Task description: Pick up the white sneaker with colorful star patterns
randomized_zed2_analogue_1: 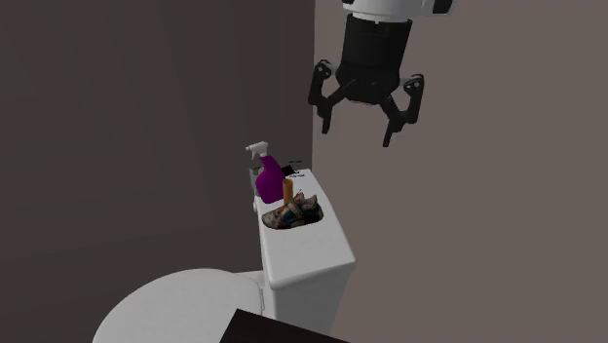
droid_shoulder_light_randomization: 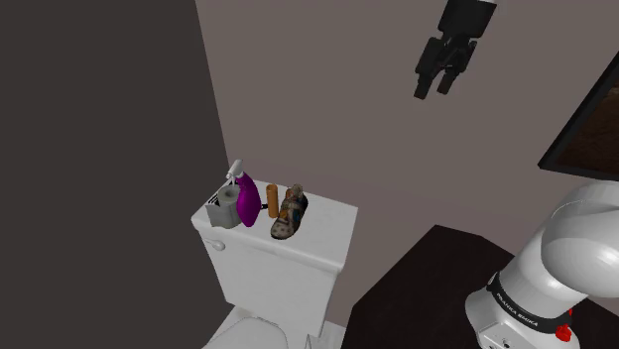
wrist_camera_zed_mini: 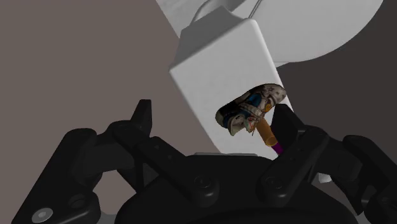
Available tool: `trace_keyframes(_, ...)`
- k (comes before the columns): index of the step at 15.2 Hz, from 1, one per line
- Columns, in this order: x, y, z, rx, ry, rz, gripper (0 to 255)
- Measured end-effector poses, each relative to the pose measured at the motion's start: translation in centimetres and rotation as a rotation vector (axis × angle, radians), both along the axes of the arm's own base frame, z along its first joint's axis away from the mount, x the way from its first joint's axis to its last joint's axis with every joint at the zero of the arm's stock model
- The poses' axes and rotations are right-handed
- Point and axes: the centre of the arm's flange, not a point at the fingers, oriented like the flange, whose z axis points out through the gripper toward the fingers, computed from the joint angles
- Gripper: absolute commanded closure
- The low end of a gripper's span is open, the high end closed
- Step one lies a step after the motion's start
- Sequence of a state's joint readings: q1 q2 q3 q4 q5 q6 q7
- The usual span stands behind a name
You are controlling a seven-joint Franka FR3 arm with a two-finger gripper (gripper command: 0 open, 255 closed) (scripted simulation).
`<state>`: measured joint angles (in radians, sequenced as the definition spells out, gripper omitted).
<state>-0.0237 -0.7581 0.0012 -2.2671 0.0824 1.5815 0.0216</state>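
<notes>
Sneaker (droid_shoulder_light_randomization: 289, 215) is my target, and the move turns on how it lies from the claw (randomized_zed2_analogue_1: 358, 132). Nearest to me is the claw: black, both fingers spread wide apart with nothing between them, hanging high in the air and pointing down.

Well below it is the white tank lid (droid_shoulder_light_randomization: 332, 223) of a toilet. The sneaker sits there, about midway along the lid, pale with dark, blue and orange patches. In the shoulder view it is down and to the left of the claw. In the wrist view it shows between the fingers, closer to one finger than the other.

Its long axis runs across the lid, from the front edge toward the back edge at the wall (droid_shoulder_light_randomization: 347, 119). As I judge it, the fingers open roughly along that same line, so I would need to turn the wrist about a quarter turn to close across the shoe's narrow width, then come down a long way.

Just beyond the sneaker stands an orange bottle (droid_shoulder_light_randomization: 272, 200), very close to it; I cannot tell if they touch. Farther along is a purple sprayer (droid_shoulder_light_randomization: 247, 198), then a grey roll (droid_shoulder_light_randomization: 226, 211) at the lid's far corner.
</notes>
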Motion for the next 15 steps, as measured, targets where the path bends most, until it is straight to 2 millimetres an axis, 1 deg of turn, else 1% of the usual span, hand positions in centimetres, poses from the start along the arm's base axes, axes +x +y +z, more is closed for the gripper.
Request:
trace_keyframes(1, 0.0, 0.0, 0.0, 0.0, 0.0, 0.0, 0)
trace_keyframes(2, 0.3, 0.6, -0.3, -0.003, 0.001, -0.009, 0)
trace_keyframes(5, 1.9, 2.6, -2.3, -0.018, 0.007, -0.06, 0)
trace_keyframes(6, 2.6, 3.6, -3.0, -0.023, 0.009, -0.079, 0)
trace_keyframes(10, 5.3, 6.8, -7.2, -0.046, 0.017, -0.16, 0)
trace_keyframes(12, 6.8, 8.8, -8.8, -0.058, 0.02, -0.2, 0)
trace_keyframes(15, 9.2, 10.7, -11.5, -0.075, 0.026, -0.261, 0)
